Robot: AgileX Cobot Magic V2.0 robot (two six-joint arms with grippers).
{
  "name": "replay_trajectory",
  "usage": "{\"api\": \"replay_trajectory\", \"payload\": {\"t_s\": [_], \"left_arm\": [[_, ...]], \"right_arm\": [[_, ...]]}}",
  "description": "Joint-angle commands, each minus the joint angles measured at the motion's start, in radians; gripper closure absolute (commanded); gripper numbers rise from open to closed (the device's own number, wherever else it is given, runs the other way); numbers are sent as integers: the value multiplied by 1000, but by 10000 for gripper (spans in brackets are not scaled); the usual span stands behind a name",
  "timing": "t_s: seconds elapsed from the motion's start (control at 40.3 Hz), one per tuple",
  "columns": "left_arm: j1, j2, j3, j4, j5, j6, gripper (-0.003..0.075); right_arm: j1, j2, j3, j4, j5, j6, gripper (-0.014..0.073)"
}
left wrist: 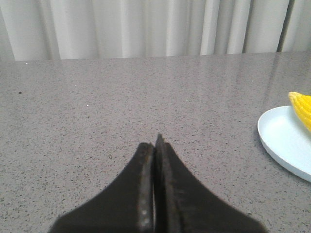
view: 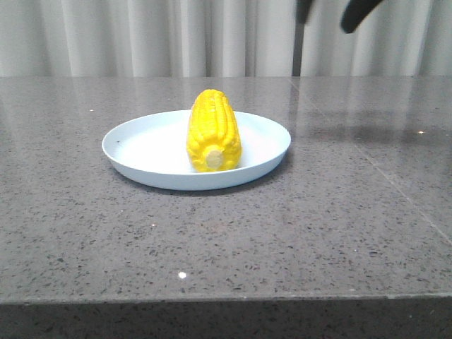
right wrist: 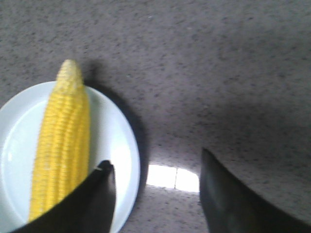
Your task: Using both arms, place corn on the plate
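The yellow corn (view: 212, 131) lies on the pale blue-white plate (view: 141, 145) in the middle of the table, its pale stub end toward the front. It also shows in the right wrist view (right wrist: 63, 141) on the plate (right wrist: 114, 141). My right gripper (right wrist: 158, 162) is open and empty, high above the table just right of the plate; its dark fingertips (view: 353, 14) show at the top of the front view. My left gripper (left wrist: 154, 141) is shut and empty, high over the table left of the plate (left wrist: 284, 138), with the corn tip (left wrist: 302, 108) at the view's edge.
The grey speckled stone table (view: 318, 226) carries the plate. White curtains (view: 141, 35) hang behind the far edge. The table's front edge (view: 226, 296) runs near the bottom of the front view. A bright light reflection (right wrist: 172, 177) lies on the table under the right gripper.
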Motion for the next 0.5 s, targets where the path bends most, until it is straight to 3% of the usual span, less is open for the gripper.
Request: {"api": "replay_trajectory", "payload": {"t_s": [0.0, 0.099, 0.273, 0.472], "left_arm": [[0, 12, -25, -4, -80, -1, 741], [0, 12, -25, -4, -80, -1, 741], [0, 12, -25, -4, -80, -1, 741], [0, 12, -25, -4, -80, -1, 741]], "right_arm": [[-79, -85, 13, 3, -10, -53, 470], [-152, -124, 64, -30, -7, -55, 704], [-247, -205, 180, -63, -17, -117, 707], [-264, -386, 403, -66, -161, -182, 706]]}}
